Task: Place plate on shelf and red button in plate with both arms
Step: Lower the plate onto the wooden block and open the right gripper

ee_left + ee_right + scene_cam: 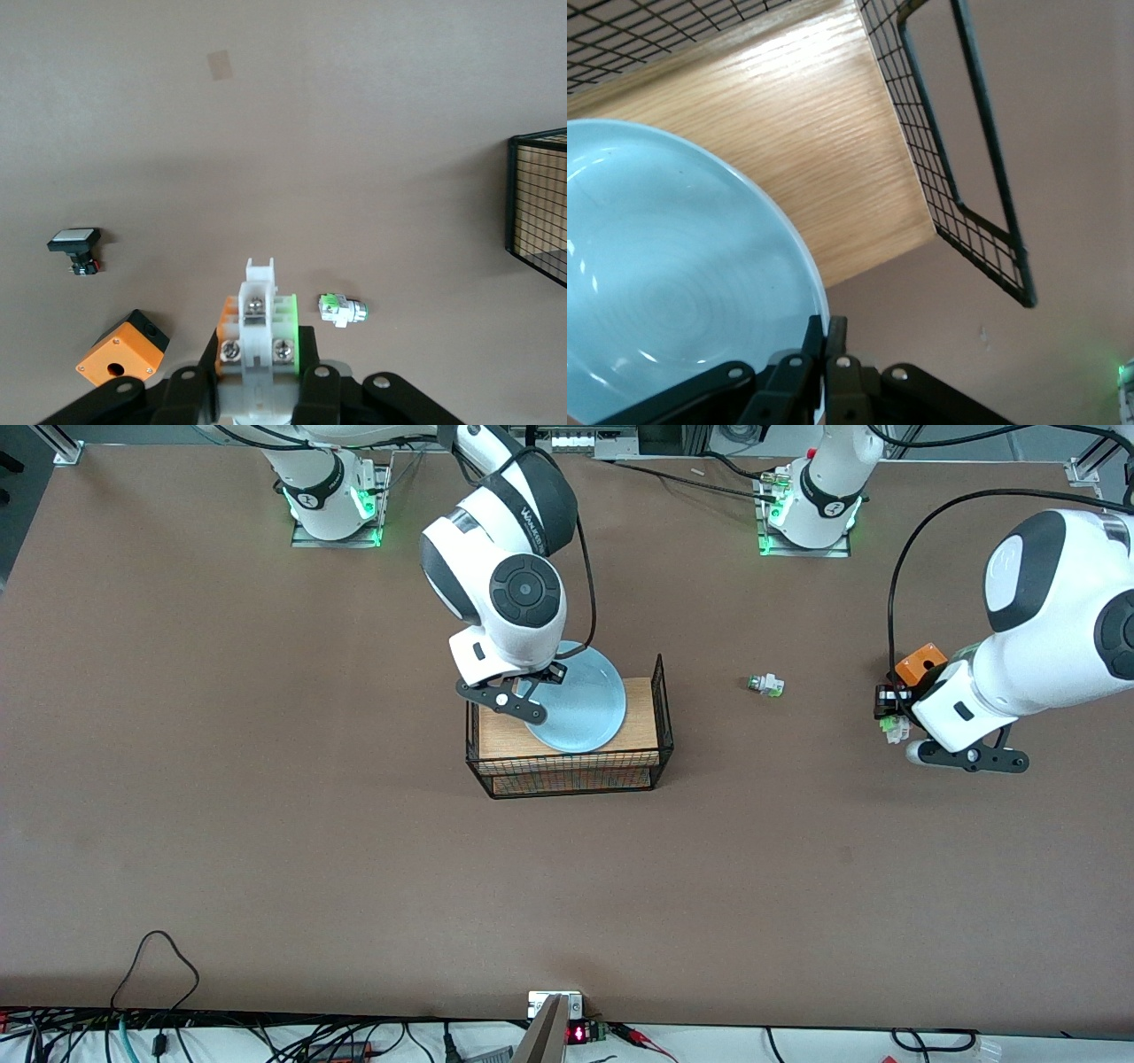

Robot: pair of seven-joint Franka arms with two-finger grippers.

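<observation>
The pale blue plate [585,707] is in the black wire basket [662,717], over its wooden floor. My right gripper [542,677] is shut on the plate's rim at the edge toward the robots' bases. The right wrist view shows the closed fingers [815,341] pinching the plate [673,266]. My left gripper [890,713] is near the left arm's end of the table, shut on a white switch [257,305] with green and orange sides. It holds the switch above the table. The switch's cap end is hidden between the fingers.
A white switch with a green cap [765,685] lies on the table between basket and left gripper, also in the left wrist view [341,310]. An orange box [920,662] sits by the left gripper. A black button with a white face [75,241] lies nearby.
</observation>
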